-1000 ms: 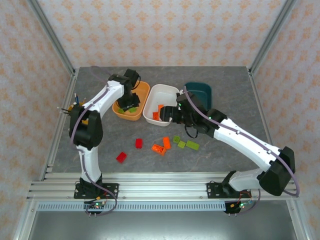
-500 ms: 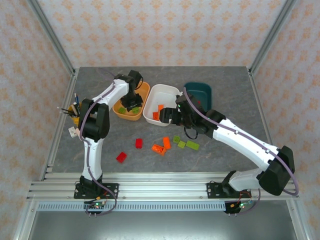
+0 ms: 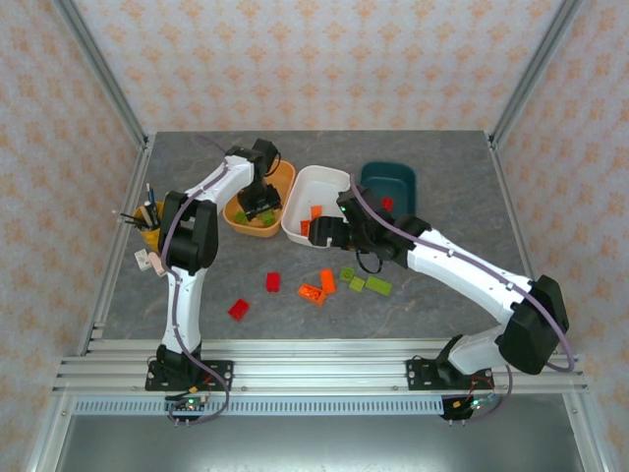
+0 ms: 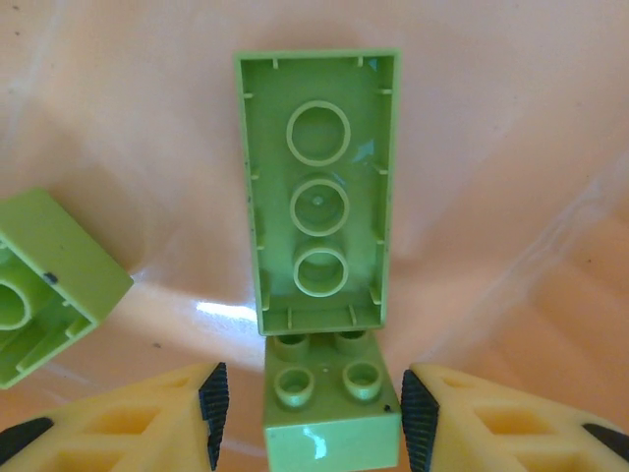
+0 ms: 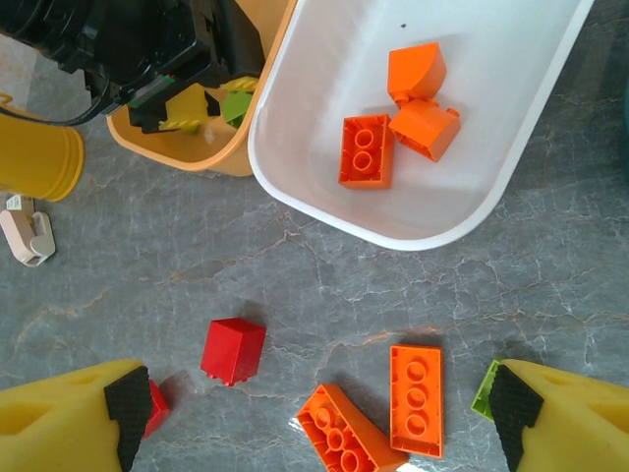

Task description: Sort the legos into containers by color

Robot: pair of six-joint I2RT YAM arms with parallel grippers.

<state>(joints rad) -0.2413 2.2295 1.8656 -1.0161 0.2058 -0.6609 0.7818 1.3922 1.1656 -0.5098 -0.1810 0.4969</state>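
Observation:
In the left wrist view my left gripper [image 4: 310,413] is low inside the orange tub [image 4: 511,147]. Its jaws stand open around a small lime green brick [image 4: 329,403] that rests on the tub floor. A gap shows at the left pad. A long green brick [image 4: 319,197] lies upside down just beyond, and another green one [image 4: 44,285] lies to the left. My right gripper [image 5: 310,418] hangs open above the table, over two orange bricks [image 5: 417,399] and a red brick [image 5: 233,350]. The white tub [image 5: 324,177] holds three orange bricks [image 5: 366,150].
The dark teal tub [image 3: 393,177] at the back right holds a red brick [image 3: 387,204]. Green bricks [image 3: 378,287] and two red bricks [image 3: 238,309] lie loose on the grey table. A yellow pencil cup [image 3: 147,211] stands at the left edge.
My left gripper's jaws have opened and let go of the small green brick inside the orange tub. My right gripper has moved slightly lower, still open.

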